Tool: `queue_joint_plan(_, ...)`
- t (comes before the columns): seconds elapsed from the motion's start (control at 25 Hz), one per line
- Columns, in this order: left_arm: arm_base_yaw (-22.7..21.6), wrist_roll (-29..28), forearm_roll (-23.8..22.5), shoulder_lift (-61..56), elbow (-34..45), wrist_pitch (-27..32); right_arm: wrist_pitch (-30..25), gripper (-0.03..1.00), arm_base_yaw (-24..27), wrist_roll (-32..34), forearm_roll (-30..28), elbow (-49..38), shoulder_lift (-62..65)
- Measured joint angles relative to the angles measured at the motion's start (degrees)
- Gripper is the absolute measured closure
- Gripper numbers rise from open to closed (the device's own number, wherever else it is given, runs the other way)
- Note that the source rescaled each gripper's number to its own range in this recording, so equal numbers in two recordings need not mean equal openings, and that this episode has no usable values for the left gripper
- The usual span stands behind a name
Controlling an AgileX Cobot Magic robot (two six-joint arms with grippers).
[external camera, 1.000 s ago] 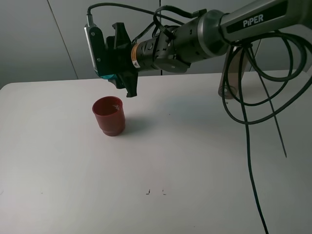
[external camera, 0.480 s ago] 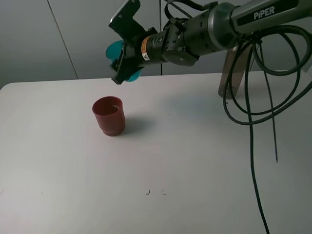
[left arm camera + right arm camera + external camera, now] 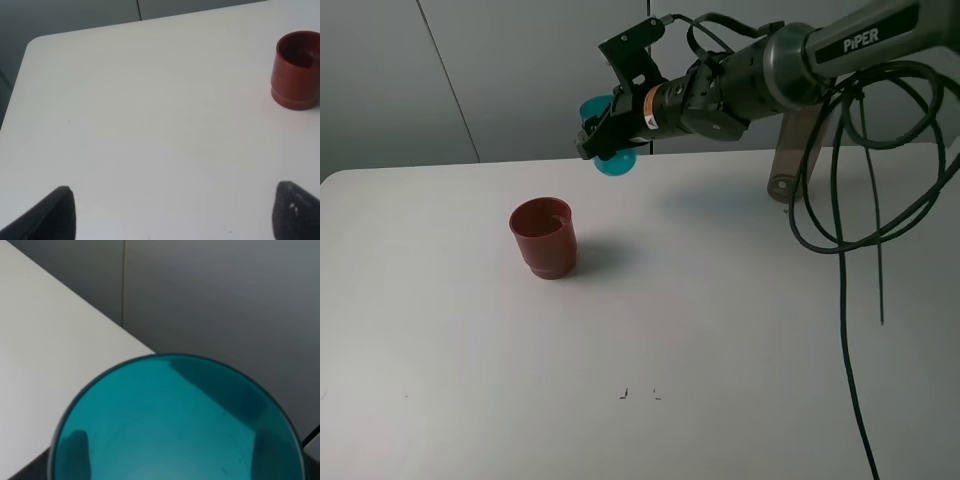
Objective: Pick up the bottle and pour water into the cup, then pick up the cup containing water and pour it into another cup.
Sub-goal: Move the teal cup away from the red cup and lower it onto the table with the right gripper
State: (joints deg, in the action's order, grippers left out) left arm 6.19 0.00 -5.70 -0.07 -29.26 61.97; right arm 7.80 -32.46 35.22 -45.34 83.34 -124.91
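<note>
My right gripper (image 3: 608,138) is shut on the teal-blue cup (image 3: 616,163), holding it tilted in the air above the table's far edge, up and to the right of the dark red cup (image 3: 544,237). In the right wrist view the teal cup (image 3: 175,425) fills the lower half of the picture with its mouth toward the camera. The red cup (image 3: 296,70) stands upright on the white table (image 3: 700,300). The smoky bottle (image 3: 794,150) stands at the back right, partly hidden behind the right arm. My left gripper (image 3: 175,215) hangs open over bare table, away from the red cup, with nothing between its fingers.
Black cables (image 3: 840,250) hang from the right arm over the table's right side. A grey wall runs behind the table's far edge. Two small dark marks (image 3: 638,394) sit near the front of the table.
The right arm has swung the teal cup rightward and away from above the red cup, turning it back from the steep pouring tilt. The red cup has not moved.
</note>
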Motion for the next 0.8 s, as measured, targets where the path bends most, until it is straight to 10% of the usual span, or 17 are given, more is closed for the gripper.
queue_joint_plan(0.8,0.00,0.00,0.00,0.00,0.00,0.00,5.21,0.86,3.94,-2.36,11.87,0.00,-8.75)
